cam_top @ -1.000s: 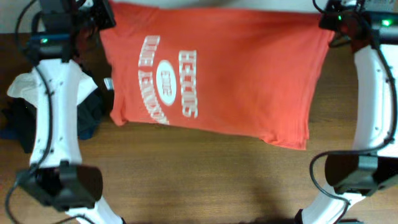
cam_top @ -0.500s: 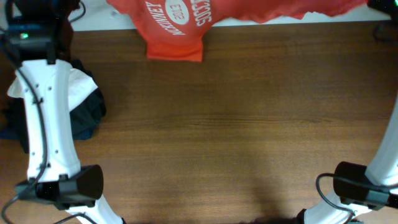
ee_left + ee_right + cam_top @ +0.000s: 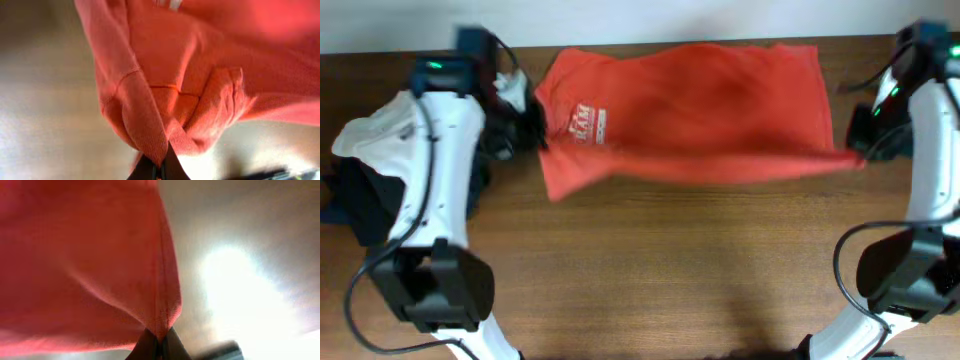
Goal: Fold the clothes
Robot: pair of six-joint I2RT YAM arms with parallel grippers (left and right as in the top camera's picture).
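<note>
Brown wood-grain table [image 3: 670, 270] fills the overhead view; the orange-red T-shirt [image 3: 710, 110] stretches over its far half as a broad, soft band of fine cotton knit, its long axis running side to side between the arms; white lettering [image 3: 585, 122] sits toward the left end; the left gripper [image 3: 160, 169] pinches a bunched, stitched fold; the right gripper [image 3: 159, 345] pinches a seamed edge drawn to a point; white garment [image 3: 370, 135] and black garment [image 3: 348, 195] lie crumpled beside the left arm.

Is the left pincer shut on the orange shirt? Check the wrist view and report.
Yes, the left pincer pinches a bunched fold of the orange shirt.
</note>
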